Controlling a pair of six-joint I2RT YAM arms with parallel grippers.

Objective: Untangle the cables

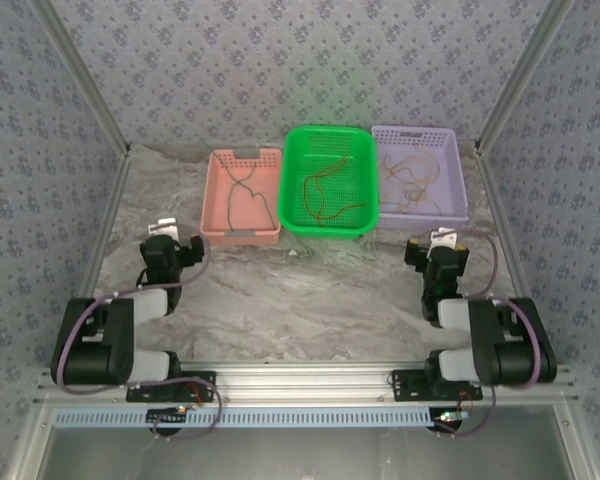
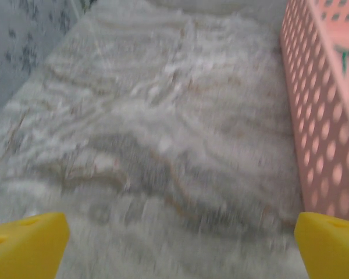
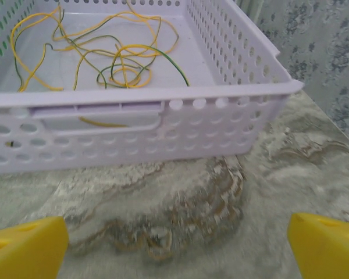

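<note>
The green basket is sitting on the grey marble table; red-orange cables are curling loosely inside it. The pink basket is standing just to the left of the green basket, and dark cables are winding along its floor. The purple basket is standing just to the right of the green basket; yellow and green cables are lying in it in a messy heap of loops, crossing over each other; one yellow bit is showing through the holes of its near wall.

The left gripper is hanging nearer to the arms than the green basket and off to its left, by the near left corner of the pink basket; its yellow fingers are standing wide apart and holding nothing; bare table is showing between them. The right gripper is hanging nearer to the arms than the green basket and off to its right, in front of the purple basket; its yellow fingers are standing wide apart too, and they are gripping nothing; neither gripper is touching a basket.
</note>
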